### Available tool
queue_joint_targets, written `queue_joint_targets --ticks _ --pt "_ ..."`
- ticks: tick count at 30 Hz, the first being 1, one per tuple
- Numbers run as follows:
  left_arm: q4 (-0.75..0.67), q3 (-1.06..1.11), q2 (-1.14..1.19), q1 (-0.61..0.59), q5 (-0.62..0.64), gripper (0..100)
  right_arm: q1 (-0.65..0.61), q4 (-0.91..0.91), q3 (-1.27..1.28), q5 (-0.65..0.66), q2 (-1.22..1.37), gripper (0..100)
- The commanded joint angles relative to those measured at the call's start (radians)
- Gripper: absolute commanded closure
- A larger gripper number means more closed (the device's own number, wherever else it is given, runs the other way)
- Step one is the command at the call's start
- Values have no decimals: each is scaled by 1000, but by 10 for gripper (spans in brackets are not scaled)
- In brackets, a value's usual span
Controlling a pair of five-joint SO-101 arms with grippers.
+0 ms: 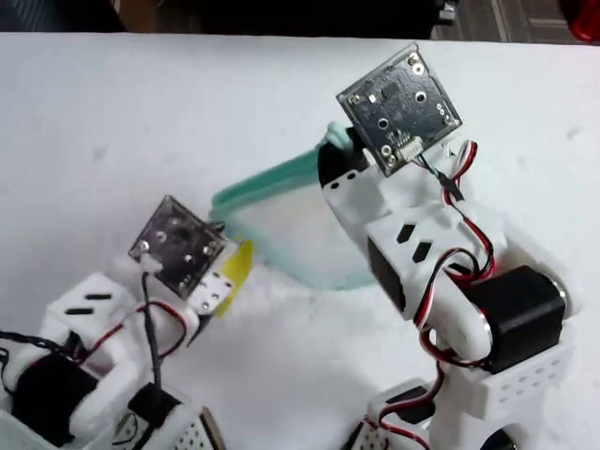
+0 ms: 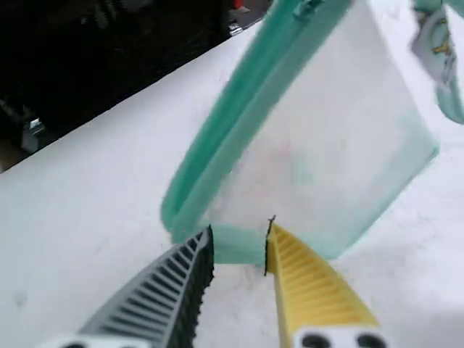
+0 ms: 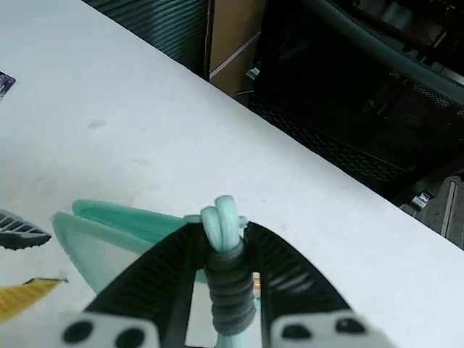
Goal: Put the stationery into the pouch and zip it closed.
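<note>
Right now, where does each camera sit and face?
High view: fixed above the table, looking down on both arms and the pouch.
Left wrist view: on the left arm, facing along the left gripper at the pouch's corner.
Right wrist view: on the right arm, over the right gripper clamping the zipper pull.
All share the pouch.

- Legible text, numbers, signs: none.
- Circuit board (image 1: 400, 98) on an arm: markings too small to tell.
- Teal-edged tag (image 2: 435, 43) near the pouch (image 2: 312, 159): print blurred.
</note>
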Motion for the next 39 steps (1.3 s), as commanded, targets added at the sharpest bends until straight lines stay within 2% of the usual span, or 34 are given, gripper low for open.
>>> queue_joint_targets --ticks 1,9,12,17,24,26,30,39 --pt "-109 51 7 30 -12 850 -16 5 -12 -5 -16 982" --pt "-621 393 8 -108 -5 850 -93 116 -12 -5 -21 982" --pt "-738 459 8 -162 34 850 -108 119 -12 -3 -47 982" --pt "-764 436 8 -260 133 849 -140 119 -3 -3 -96 982" --pt "-779 431 8 -119 141 849 -240 107 97 5 -96 982" --pt "-819 425 8 -111 143 849 -263 107 110 12 -96 982" --pt "-861 420 10 -111 140 849 -312 101 115 115 -94 982" --pt "-786 420 2 -133 138 849 -318 -65 130 130 71 982"
